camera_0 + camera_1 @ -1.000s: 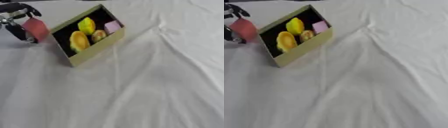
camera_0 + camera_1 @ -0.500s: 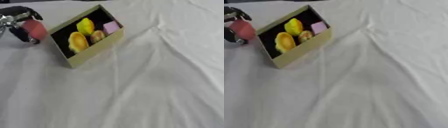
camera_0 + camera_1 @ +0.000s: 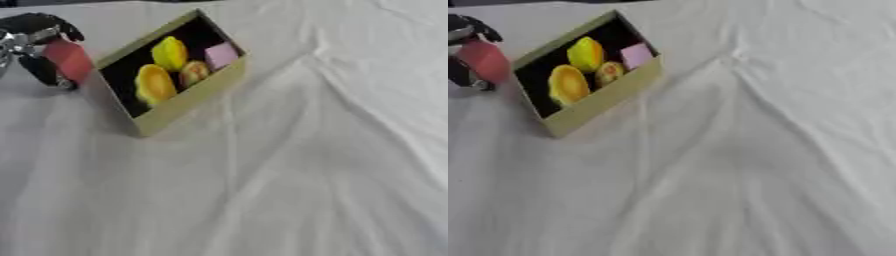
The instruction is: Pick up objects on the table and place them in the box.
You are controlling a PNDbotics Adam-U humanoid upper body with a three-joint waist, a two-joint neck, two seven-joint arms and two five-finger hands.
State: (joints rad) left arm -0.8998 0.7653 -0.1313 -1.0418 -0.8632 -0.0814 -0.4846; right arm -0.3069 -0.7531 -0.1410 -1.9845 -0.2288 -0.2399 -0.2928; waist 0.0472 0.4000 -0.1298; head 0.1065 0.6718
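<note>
- near field: bare white cloth on the tabletop (image 3: 289, 190), creased, nothing left there to collect that i can see. your right hand shows in neither view, so expect no help from that side.
- mid field: the box (image 3: 188, 99) sits tilted, long axis running diagonally, open face up. inside: a yellow piece (image 3: 169, 52) at the far end, an orange-yellow piece (image 3: 154, 84) nearer, a smaller brownish one (image 3: 192, 72) between them and the near wall, a pink cube (image 3: 220, 54) in the far right corner.
- far left: your left hand (image 3: 35, 47) is just beside the box's left wall, outside it. its fingers (image 3: 45, 22) are curled over the top of the red block (image 3: 70, 61), thumb side below, so it's pinched between them. the block hangs above the cloth as far as i can tell, not in the box yet.
- step in hand, as i read it: carry the block over the left wall and drop it in.
- doing it well: lift enough to clear the rim before you traverse right; the wall is close and a low pass would likely shove the box along the cloth.
- aim for the dark free space at the near-left end; the far end is crowded.
- release only once the block is fully past the rim, else it may tip back out.
</note>
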